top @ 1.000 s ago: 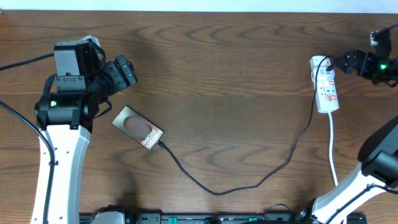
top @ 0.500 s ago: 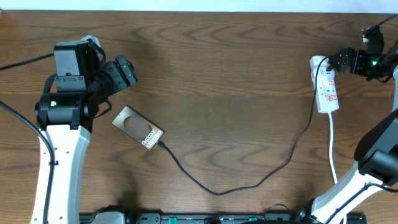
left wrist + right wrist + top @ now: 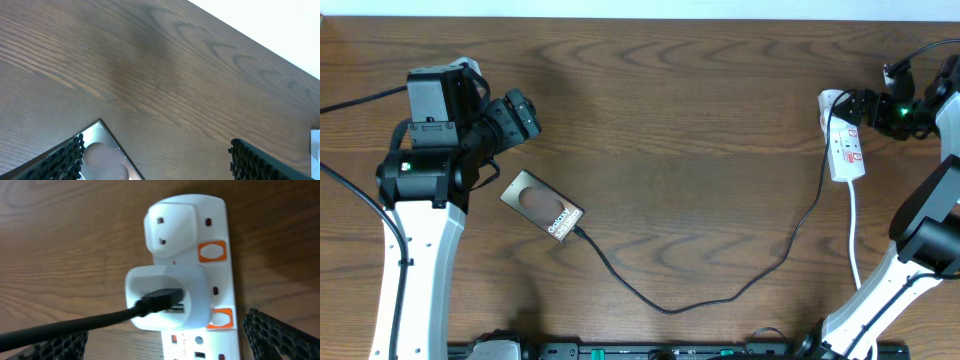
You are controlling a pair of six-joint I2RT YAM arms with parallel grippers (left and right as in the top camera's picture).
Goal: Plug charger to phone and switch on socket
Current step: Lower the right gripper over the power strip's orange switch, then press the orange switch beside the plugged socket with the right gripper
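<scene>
On the table's left half: the phone [image 3: 542,206] is laid flat and askew on the dark wooden table [image 3: 700,100], with its white-lettered end turned toward the front right.
Phone, left wrist view: only one silvery corner [image 3: 107,155] is seen, at the bottom edge beside the left finger.
Left gripper: the left gripper [image 3: 525,115] is held above the wood just behind the phone; its jaws are spread wide and nothing is gripped, as is also seen from the wrist [image 3: 157,165].
Charger: the charger [image 3: 670,308] is run as a thin black line from the phone's lettered end, down in a loop toward the front edge, then up to the socket.
Charger at the phone: the small plug is met by the phone's short edge; whether it is fully seated cannot be told.
Socket: the socket [image 3: 842,140] is laid at the far right, lengthwise front to back, with its white cord [image 3: 855,240] trailed toward the front.
Socket, right wrist view: a white adapter [image 3: 165,297] is seated in the socket [image 3: 220,280], and the charger [image 3: 75,325] is plugged into it.
Switches: orange switches [image 3: 212,251] are seen along one edge; on or off cannot be told.
Right gripper: the right gripper [image 3: 865,103] is placed at the socket's far end, jaws fully apart [image 3: 167,342], one finger to each side of the strip, with nothing clasped.
</scene>
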